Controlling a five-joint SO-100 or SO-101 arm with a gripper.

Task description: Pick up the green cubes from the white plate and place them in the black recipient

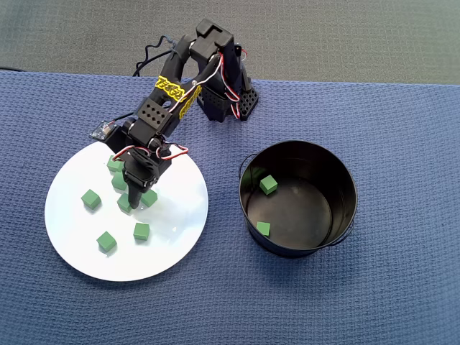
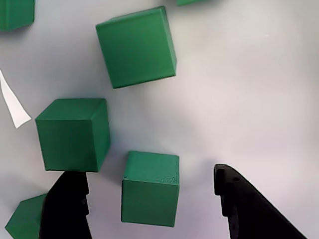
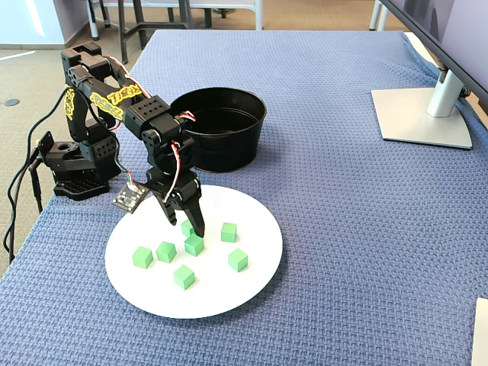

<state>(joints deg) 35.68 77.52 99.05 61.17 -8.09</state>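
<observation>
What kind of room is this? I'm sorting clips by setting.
Probably an office or lab: a monitor stand sits on the blue-matted table, chair legs stand on the floor behind, and a small robot arm works over a white plate.

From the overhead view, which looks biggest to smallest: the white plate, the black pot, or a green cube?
1. White plate, widest.
2. Black pot, somewhat narrower, though its rim sits nearer the camera.
3. Green cube, far smaller.

Office: monitor stand [image 3: 427, 114], chair legs [image 3: 141, 19]

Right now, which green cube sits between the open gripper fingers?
The cube at the bottom centre of the wrist view, between the gripper fingers; the others lie outside them.
</observation>
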